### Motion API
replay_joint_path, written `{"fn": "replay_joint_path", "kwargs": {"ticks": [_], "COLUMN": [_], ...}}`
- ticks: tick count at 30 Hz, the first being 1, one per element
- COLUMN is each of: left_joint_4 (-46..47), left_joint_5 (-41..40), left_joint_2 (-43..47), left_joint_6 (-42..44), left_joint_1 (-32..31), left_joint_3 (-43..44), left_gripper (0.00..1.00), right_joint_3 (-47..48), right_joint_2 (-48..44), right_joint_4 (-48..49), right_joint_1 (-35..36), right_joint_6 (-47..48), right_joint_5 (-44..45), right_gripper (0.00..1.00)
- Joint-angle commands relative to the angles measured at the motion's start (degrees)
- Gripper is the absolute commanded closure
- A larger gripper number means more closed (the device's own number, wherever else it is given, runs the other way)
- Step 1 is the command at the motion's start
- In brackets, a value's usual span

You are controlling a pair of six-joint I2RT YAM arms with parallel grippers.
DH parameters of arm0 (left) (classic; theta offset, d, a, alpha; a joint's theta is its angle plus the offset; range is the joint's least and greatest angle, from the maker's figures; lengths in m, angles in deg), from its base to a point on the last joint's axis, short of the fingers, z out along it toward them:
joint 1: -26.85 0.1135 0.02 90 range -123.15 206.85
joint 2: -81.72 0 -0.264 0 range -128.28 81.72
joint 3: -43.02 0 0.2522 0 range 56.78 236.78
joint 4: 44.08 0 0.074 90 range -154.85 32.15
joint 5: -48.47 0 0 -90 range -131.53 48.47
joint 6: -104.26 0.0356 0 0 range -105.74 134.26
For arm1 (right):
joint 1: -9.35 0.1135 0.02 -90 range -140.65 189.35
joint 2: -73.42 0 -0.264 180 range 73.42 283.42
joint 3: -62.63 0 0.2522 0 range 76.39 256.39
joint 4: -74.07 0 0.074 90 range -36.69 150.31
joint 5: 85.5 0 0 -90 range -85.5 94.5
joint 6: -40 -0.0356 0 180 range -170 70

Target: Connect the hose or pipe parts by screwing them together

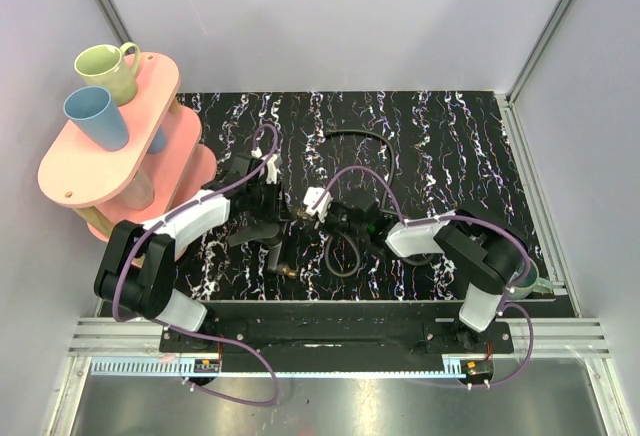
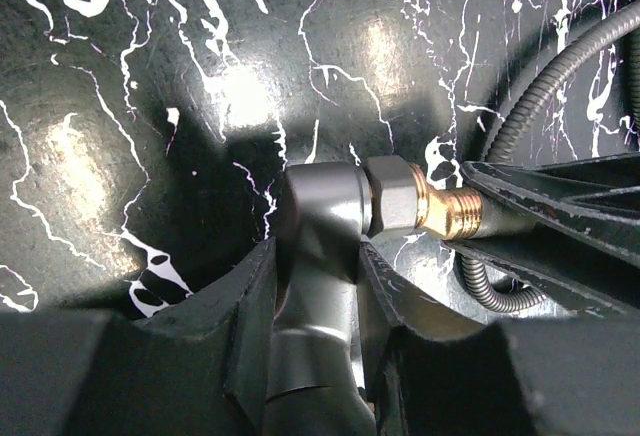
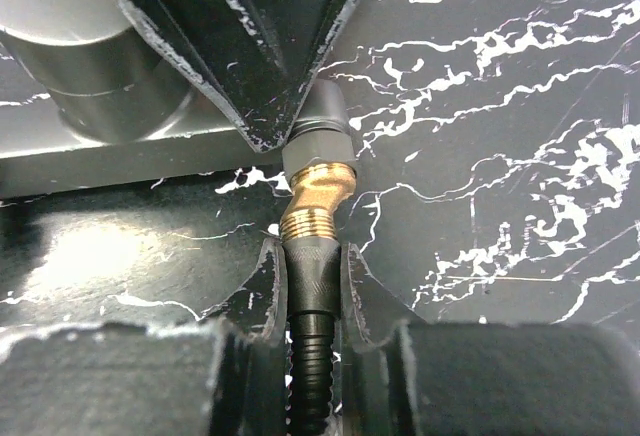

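Right wrist view puts the joint at frame centre. The hose [image 3: 310,366] rises from the bottom edge, and its knurled end [image 3: 312,274] is butted against the threads of the brass tip [image 3: 316,191] on the grey fitting [image 3: 90,56], whose body fills the upper left. Bare thread shows between the knurled end and the grey hex collar [image 3: 318,141] — so I judge the parts are met and lined up, perhaps caught by a first turn, with most of the screwing-down left to do. Whether any thread has bitten I cannot tell.

The right gripper [image 3: 310,256] is clenched on that knurled end, a finger on each side. The left gripper [image 2: 318,256] is clamped across the fitting's neck at lower centre of its own view.

Left wrist view gives what the other lacks: the joint side-on, the brass tip kinking down to the right out of the collar, and the hose curling off at upper right. Only the top external view shows the whole scene — both grippers meeting at the middle of the table [image 1: 450,136], the hose's slack looping toward upper centre, and a pink rack [image 1: 70,171] with two cups on top and more below at upper left, well apart from the work.
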Motion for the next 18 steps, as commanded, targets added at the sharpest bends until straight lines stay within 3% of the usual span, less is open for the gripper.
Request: {"fn": "replay_joint_path", "kwargs": {"ticks": [1, 5, 9, 14, 18], "left_joint_4": [8.39, 10.58, 15.24, 22.00, 27.72], "left_joint_5": [9.65, 9.12, 7.62, 4.64, 1.30], "left_joint_2": [0.51, 1.20, 2.88, 5.15, 8.15], "left_joint_6": [-5.01, -5.27, -6.23, -6.59, -7.55], "left_joint_1": [-4.84, -5.55, -7.04, -9.77, -10.30], "left_joint_3": [-0.37, -0.71, -2.82, -5.54, -8.88], "left_gripper": [1.00, 1.00, 1.00, 1.00, 1.00], "right_joint_3": [2.92, 4.06, 5.73, 9.68, 9.77], "right_joint_2": [0.70, 0.61, 2.63, 5.09, 7.37], "right_joint_4": [13.02, 13.28, 14.78, 14.26, 19.08], "right_joint_1": [-3.15, -7.01, -10.97, -12.03, -12.82], "right_joint_6": [-16.16, -23.98, -41.97, -52.64, -69.56], "right_joint_5": [-8.98, -14.70, -19.96, -23.93, -23.50], "right_gripper": [1.00, 1.00, 1.00, 1.00, 1.00]}}
